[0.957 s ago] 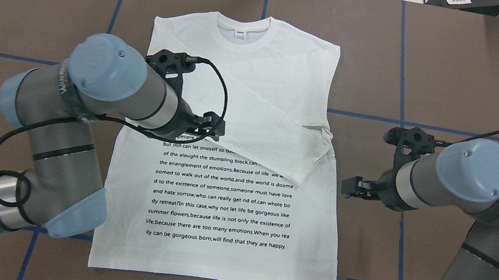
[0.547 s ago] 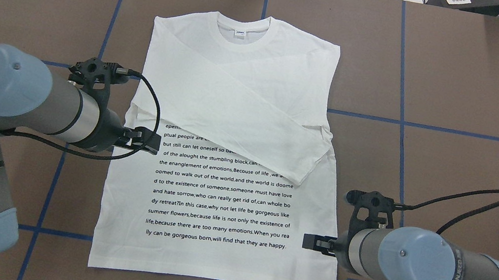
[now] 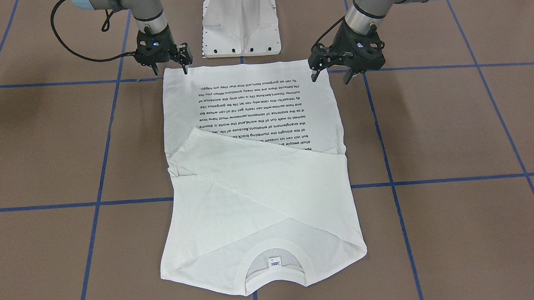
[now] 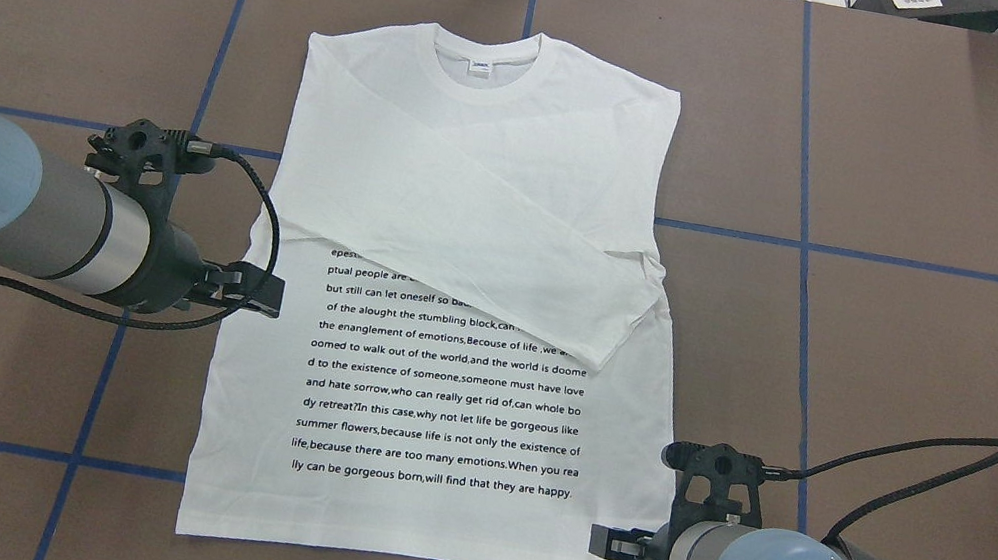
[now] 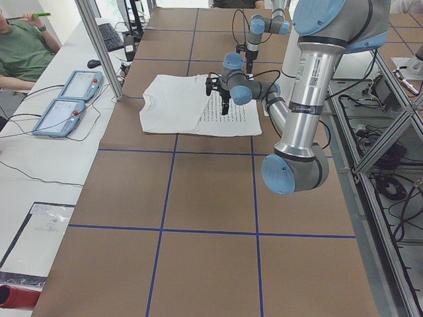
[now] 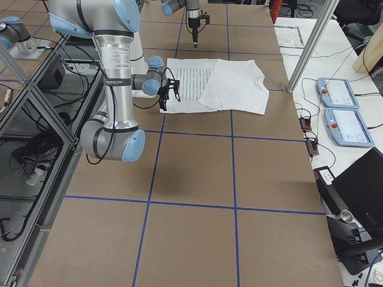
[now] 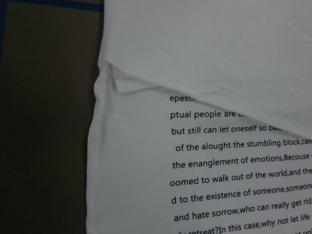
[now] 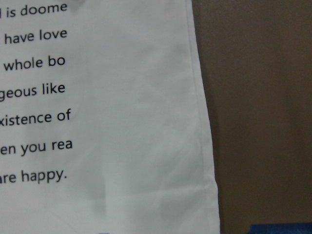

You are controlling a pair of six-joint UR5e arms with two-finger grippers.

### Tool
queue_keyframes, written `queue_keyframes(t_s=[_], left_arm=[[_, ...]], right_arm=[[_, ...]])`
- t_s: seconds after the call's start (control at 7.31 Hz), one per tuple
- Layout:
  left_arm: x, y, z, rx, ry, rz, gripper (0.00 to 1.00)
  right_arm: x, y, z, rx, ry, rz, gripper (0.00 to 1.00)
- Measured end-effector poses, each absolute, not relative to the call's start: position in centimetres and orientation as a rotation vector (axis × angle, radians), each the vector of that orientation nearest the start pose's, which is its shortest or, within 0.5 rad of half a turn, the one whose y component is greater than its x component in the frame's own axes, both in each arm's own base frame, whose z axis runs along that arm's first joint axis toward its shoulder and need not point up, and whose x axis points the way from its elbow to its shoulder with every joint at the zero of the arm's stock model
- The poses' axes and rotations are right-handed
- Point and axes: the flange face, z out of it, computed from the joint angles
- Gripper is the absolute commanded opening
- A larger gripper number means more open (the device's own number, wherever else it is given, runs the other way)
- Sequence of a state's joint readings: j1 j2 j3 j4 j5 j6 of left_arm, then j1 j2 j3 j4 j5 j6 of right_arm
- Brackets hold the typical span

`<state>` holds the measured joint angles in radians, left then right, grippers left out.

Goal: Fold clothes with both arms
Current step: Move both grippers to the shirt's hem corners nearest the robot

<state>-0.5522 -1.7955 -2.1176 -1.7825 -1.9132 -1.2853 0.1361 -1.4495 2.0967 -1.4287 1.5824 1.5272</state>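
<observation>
White cotton T-shirt [image 4: 484,247] — flat, sleeves crossed | left hand [image 4: 263,293] released | right hand [image 4: 604,541] released

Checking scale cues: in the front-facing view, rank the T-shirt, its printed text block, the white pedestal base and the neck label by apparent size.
1. T-shirt
2. printed text block, partly covered
3. white pedestal base, cropped at the top
4. neck label

You have a brown tabletop [image 4: 968,146] gridded with blue tape lines [image 4: 868,256]. One white shirt [image 4: 489,218] lies flat at centre, collar toward the far edge.
</observation>
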Motion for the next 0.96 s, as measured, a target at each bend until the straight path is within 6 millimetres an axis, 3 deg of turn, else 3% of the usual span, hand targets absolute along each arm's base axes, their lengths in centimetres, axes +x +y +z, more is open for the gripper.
queue_keyframes(t_s=[0.41,0.96], left_arm=[[38.08,-35.2,27.23,0.108,1.016,-0.076,1.0],[38.07,-35.19,26.91,0.111,1.022,-0.075,1.0]], right_arm=[[-48.36,-19.81,34.9,0.051,-0.772,0.08,0.77],[-48.59,-19.49,35.33,0.027,-0.763,0.069,0.74]])
